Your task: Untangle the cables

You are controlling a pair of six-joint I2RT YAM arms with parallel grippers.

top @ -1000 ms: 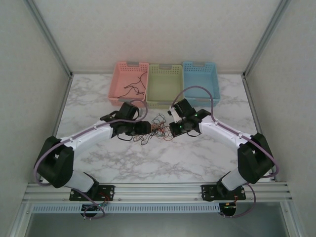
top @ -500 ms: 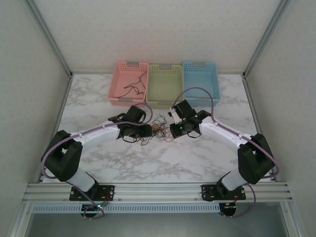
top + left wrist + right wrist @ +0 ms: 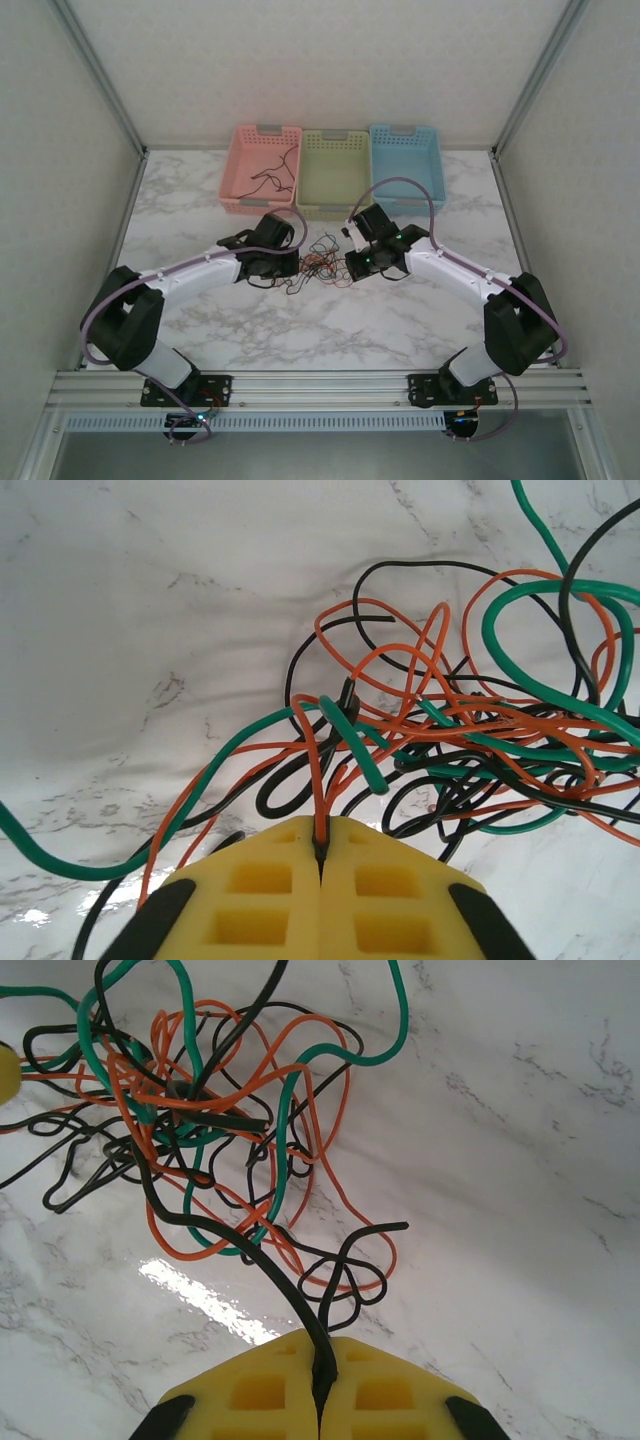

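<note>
Left wrist view: left gripper [image 3: 321,838] has its yellow jaws pressed together on a single orange wire [image 3: 318,780], which rises straight out of the seam between them. Right wrist view: right gripper [image 3: 322,1348] is likewise clamped, on a black wire [image 3: 262,1252] that curves up and left from its jaws. Judgement: each arm has singled out one strand at the fringe of the knot, so the two can draw apart and drag these strands free instead of lifting the whole clump.

Beyond both sets of fingers lies the tangle of cables [image 3: 320,257], black, green and orange loops crossing one another, resting on the marble table [image 3: 330,330] midway between the grippers. Neither pinched strand looks taut yet.

Farther back, three baskets stand in a row against the rear wall: pink basket [image 3: 234,185], holding one black cable [image 3: 272,180] already separated, then green basket [image 3: 333,165] and blue basket [image 3: 405,165].

Against one second ago: the left jaws stood apart then and have now closed on the orange wire; the left arm's elbow has folded inward, toward the middle. Right arm and tangle look unchanged.
</note>
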